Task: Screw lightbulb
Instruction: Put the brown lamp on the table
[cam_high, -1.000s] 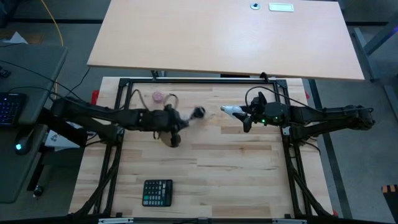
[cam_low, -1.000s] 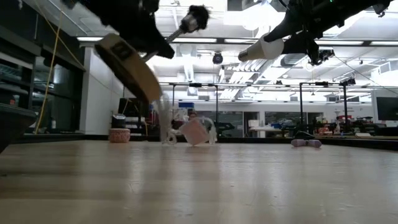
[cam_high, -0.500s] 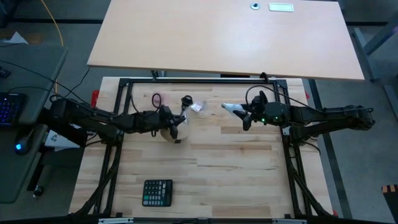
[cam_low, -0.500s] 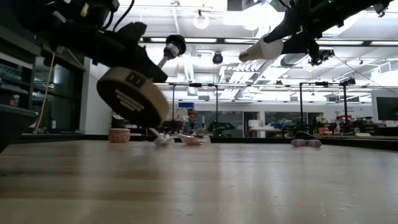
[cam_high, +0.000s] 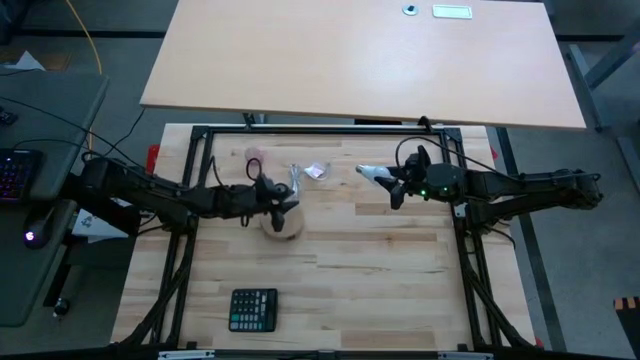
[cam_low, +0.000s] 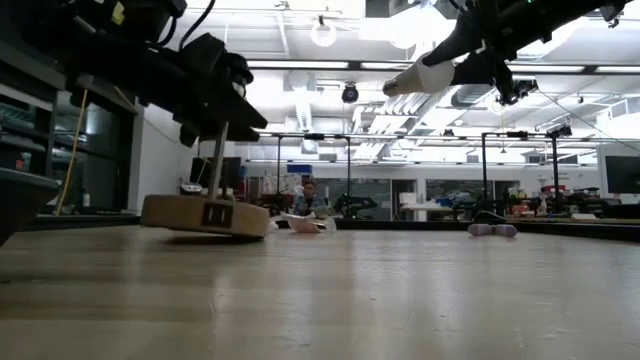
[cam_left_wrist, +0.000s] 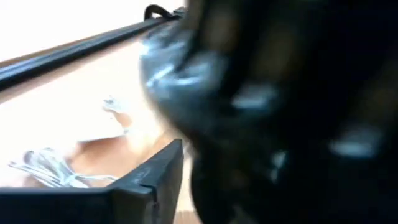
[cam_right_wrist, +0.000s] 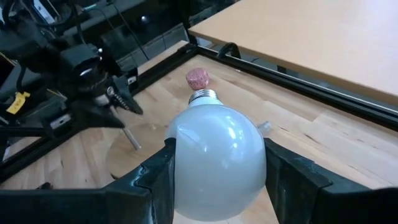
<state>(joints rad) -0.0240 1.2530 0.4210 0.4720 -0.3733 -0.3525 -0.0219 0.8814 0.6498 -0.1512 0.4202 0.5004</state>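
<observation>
The white lightbulb (cam_right_wrist: 214, 162) is in my right gripper (cam_right_wrist: 217, 146), high above the table's far right part (cam_high: 375, 176). Its silvery screw base (cam_right_wrist: 204, 96) points toward the table's left. The lamp stand is a round wooden disc (cam_low: 205, 215) with a thin stem (cam_low: 216, 160). The disc lies on the table left of centre (cam_high: 283, 228). My left gripper (cam_low: 225, 95) is opening at the stem's top. The black socket shows above its fingers. My left gripper is letting go of the upper end of the stand's stem (cam_low: 217, 135), coming from above and from the table's left. Its own dark body hides the exact place of contact. The stem stands about upright, with the disc on the table. My right gripper pinches the bulb's glass globe at its widest part (cam_right_wrist: 180, 165) between the two fingers. The fingers come about level from the table's right. The bulb is lifted clear, its screw base pointing away from the gripper and slightly down.
A clear plastic wrapper (cam_high: 316, 172) and a white cord (cam_high: 293, 180) lie just beyond the disc. A small pink thing (cam_high: 254, 158) lies at the far left. A black calculator (cam_high: 253, 309) lies near the front edge. The table's near middle is bare wood.
My left gripper has carried the lamp stand down and a little toward the table's left, turning it from tilted in the air to upright. The disc now lies on the table. My right gripper has kept still with the bulb.
</observation>
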